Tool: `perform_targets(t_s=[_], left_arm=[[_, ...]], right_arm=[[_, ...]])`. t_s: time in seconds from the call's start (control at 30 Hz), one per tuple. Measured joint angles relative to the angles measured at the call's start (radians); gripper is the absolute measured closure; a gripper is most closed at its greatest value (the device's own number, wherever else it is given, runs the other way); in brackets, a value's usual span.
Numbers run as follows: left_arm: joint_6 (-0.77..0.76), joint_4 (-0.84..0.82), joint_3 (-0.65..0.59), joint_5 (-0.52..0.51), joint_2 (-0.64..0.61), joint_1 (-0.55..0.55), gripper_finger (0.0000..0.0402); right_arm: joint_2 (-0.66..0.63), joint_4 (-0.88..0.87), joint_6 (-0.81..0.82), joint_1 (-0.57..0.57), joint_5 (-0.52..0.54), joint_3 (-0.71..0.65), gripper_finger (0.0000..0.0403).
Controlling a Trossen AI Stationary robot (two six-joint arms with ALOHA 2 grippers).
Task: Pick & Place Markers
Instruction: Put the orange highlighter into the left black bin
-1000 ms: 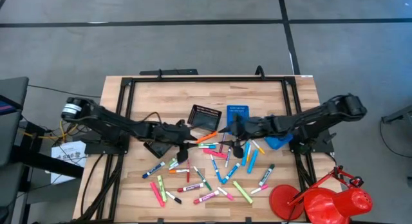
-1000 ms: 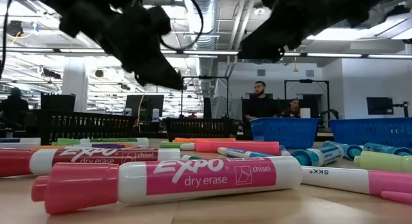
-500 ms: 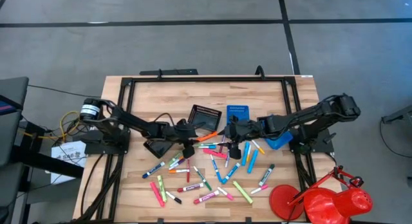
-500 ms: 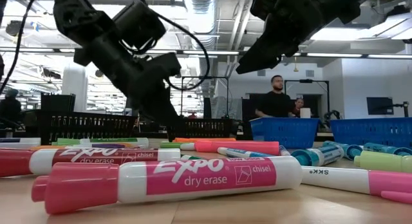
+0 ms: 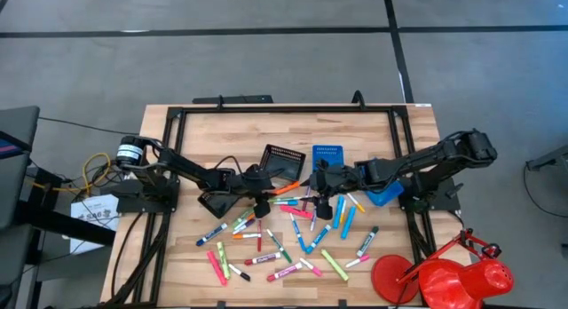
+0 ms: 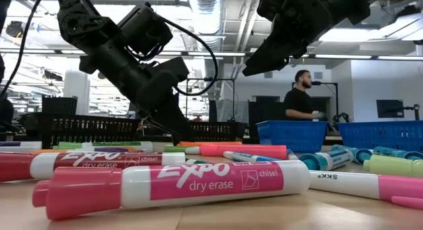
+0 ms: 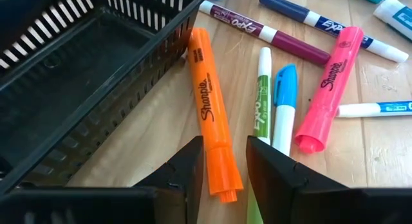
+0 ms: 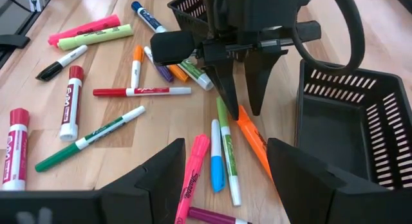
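Many capped markers (image 5: 293,238) in pink, green, blue, orange, red and white lie loose on the wooden table. My left gripper (image 7: 225,179) is open and points down. Its fingers stand on either side of one end of an orange Sharpie marker (image 7: 209,114), which lies flat beside a black mesh tray (image 7: 77,89). The right wrist view shows the left gripper (image 8: 243,108) over that orange marker (image 8: 254,143). My right gripper (image 8: 225,185) is about half open. It hangs raised above the markers (image 6: 254,65), to the right of the left gripper (image 5: 264,202). My left gripper comes from above, pointing down, with its fingers (image 7: 193,172) across the orange marker's end (image 7: 225,185). The marker lies flat on the table. Whether the fingers touch it, I cannot tell.
A second black tray (image 5: 282,161) lies under the left arm, a blue tray (image 5: 327,154) sits farther back, and another blue tray (image 5: 383,195) lies under the right arm. A red lamp-like object (image 5: 444,278) stands at the near right corner. A person stands in the room behind (image 6: 301,98).
My left gripper has come down from well above the table and tipped to point at the orange marker, ending with its fingers astride that marker's end. My right arm shifted slightly at first, then held still. The person in the background walked to the right.
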Motion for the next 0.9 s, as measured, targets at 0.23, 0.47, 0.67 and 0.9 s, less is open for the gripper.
perform_targets(t_s=[0.23, 0.47, 0.67, 0.9], left_arm=[[0.000, 0.000, -0.009, 0.000, 0.000, 0.001, 0.0289], [0.000, -0.007, -0.042, 0.000, 0.001, 0.002, 0.0289], [0.021, 0.040, -0.042, 0.000, 0.001, 0.002, 0.0289], [0.046, 0.084, -0.042, -0.001, 0.003, 0.008, 0.0289]], right_arm=[[0.000, 0.000, 0.000, 0.000, 0.000, 0.000, 0.0194], [0.000, 0.000, 0.000, 0.000, 0.000, 0.000, 0.0194], [0.000, 0.000, 0.000, 0.000, 0.000, -0.001, 0.0194], [0.000, 0.000, -0.013, 0.000, 0.000, -0.001, 0.0194]])
